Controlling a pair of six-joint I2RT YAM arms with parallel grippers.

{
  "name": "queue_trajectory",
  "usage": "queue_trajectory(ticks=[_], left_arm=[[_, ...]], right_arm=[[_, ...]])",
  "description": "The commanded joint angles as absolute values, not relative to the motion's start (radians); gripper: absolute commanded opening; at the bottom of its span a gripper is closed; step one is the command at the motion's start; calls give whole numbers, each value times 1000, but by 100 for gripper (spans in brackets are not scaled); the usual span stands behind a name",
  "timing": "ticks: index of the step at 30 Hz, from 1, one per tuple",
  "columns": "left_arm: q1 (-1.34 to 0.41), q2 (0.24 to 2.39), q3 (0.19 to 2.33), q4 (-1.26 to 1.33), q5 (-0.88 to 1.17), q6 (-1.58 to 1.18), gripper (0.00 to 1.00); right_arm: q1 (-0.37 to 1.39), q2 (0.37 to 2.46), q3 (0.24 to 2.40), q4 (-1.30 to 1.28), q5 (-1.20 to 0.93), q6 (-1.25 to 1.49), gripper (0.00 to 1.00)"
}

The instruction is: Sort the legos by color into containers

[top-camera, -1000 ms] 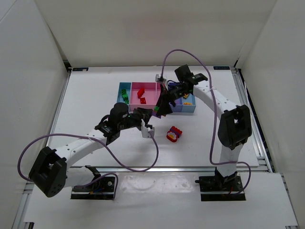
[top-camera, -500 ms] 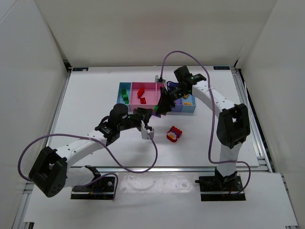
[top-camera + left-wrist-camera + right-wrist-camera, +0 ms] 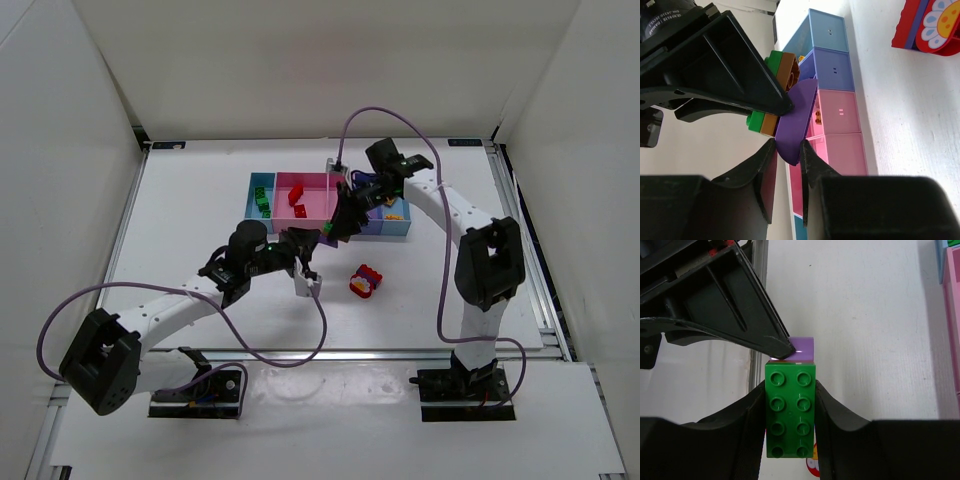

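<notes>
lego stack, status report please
Left gripper shut on purple plastic piece. Right gripper shut on green studded plastic brick. Same stack, not yet apart. Nothing blocking.

White table (image 3: 200,200), plain white walls (image 3: 300,60)

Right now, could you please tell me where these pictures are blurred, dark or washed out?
Top external: evenly lit, soft shadows, sharp throughout. Left wrist: the purple piece is crisp, the left gripper's fingers dark and soft. Right wrist: the green brick is sharp, the table nearly washed out.
</notes>
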State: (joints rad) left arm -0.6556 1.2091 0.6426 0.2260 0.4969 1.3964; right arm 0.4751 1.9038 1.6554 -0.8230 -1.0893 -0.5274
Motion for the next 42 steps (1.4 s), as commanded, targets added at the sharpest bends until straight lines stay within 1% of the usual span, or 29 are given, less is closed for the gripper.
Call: queue_trajectory(ticks=[1, 10, 14, 17, 18, 20, 21, 25, 28, 31, 33, 37, 38, 42], left_arm=[[-661, 1198, 626, 155, 592, 1410, 10], [-660, 1192, 646, 98, 607, 1372, 10], [-660, 1239, 741, 74, 525, 1133, 10], [-652, 1340, 874, 34, 492, 969, 10], [-649, 1359, 946, 25, 491, 930, 10], [-649, 1414, 1017, 8, 482, 852, 10], [-647, 1436, 1050, 6, 474, 759, 10], [-644, 1543, 1240, -57, 498, 582, 10], [-644, 1618, 1336, -78, 515, 468, 10], [-643, 1678, 1426, -132, 508, 355, 11], [-643, 1771, 1540, -191, 502, 272, 11], [-630, 1896, 1713, -259, 486, 131, 11], [-627, 1920, 1783, -277, 476, 61, 11], [-608, 2015, 1894, -339, 453, -121, 11]], right_arm=[[443, 1865, 1698, -798, -1127, -515, 13], [407, 1827, 1686, -773, -1089, -506, 9], [370, 1806, 1658, -759, -1026, -503, 8], [321, 1772, 1608, -713, -962, -462, 7], [308, 1752, 1592, -677, -906, -425, 8], [272, 1729, 1554, -658, -882, -410, 7], [261, 1720, 1543, -649, -865, -396, 7], [207, 1649, 1474, -594, -751, -315, 7], [158, 1614, 1444, -569, -700, -279, 7], [131, 1571, 1411, -557, -670, -272, 8], [127, 1540, 1390, -554, -635, -267, 8], [115, 1506, 1367, -554, -624, -264, 10], [109, 1502, 1364, -554, -623, -264, 10], [94, 1485, 1355, -554, -620, -258, 10]])
